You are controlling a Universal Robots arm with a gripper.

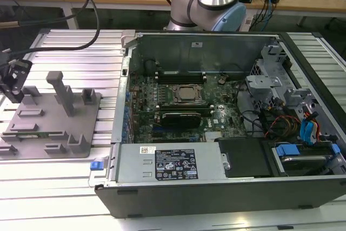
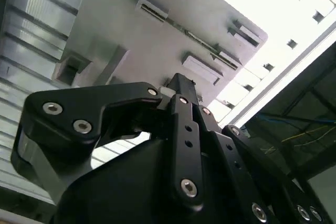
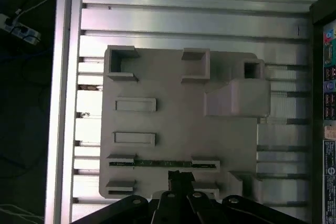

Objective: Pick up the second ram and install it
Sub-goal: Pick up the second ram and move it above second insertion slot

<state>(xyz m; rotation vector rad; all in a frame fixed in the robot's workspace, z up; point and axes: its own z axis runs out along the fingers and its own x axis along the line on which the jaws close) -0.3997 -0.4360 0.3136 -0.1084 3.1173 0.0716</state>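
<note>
Second ram [image 3: 163, 163] stands on its long edge in the grey tray [image 3: 178, 114] in the first wrist view. Two small brackets close to one tray edge catch its ends, and I judge it is kept upright so that its top edge is offered to a pinch. My gripper [image 3: 179, 176] hangs well above it, near its middle, with the fingers drawn together and nothing between them. In the second wrist view the second ram [image 2: 199, 40] is a thin line across the tray [image 2: 115, 19], beyond my gripper [image 2: 177, 85] and apart from it. In the exterior view my gripper [image 1: 15, 82] hovers over the tray [image 1: 54, 128] at its edge on the exterior view's left, well apart from the open computer case [image 1: 216, 187]. The motherboard [image 1: 221, 114] lies bare there, presumably so a stick can be pressed in from above.
</note>
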